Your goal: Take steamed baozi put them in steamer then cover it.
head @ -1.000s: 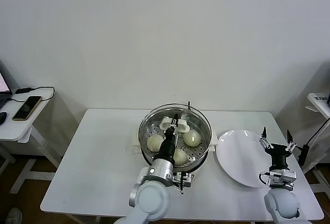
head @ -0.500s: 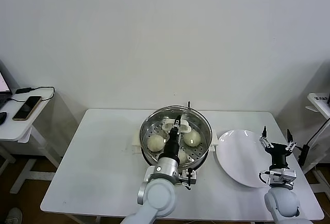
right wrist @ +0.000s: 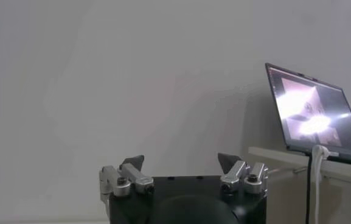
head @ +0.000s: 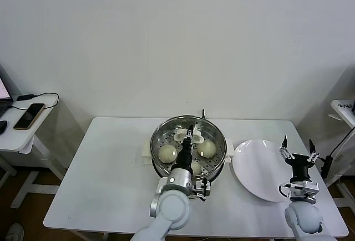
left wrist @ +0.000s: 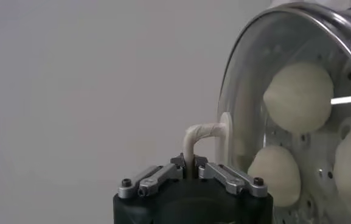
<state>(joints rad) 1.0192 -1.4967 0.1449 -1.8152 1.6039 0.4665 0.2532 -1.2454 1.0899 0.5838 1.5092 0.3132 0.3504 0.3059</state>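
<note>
Left gripper (head: 189, 134) is clamping the cover (head: 188, 139) by its handle (left wrist: 201, 135), now sitting lower and centred over the steamer (head: 188, 149). Baozi (head: 167, 152) are lying inside. Right gripper (head: 298, 148) is idling spread wide over the plate (head: 258, 169), unchanged.

Head overview; close wrist views, steamer (head: 188, 147) shared

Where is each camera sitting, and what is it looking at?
Head view: up on the robot's head, looking down at the white table, the steamer, the plate and both arms.
Left wrist view: on the left arm, facing the cover; left gripper pinches its handle.
Right wrist view: on the right arm, facing a wall and a laptop; right gripper open.
Shared: head and left wrist views both show the baozi under the cover.
</note>
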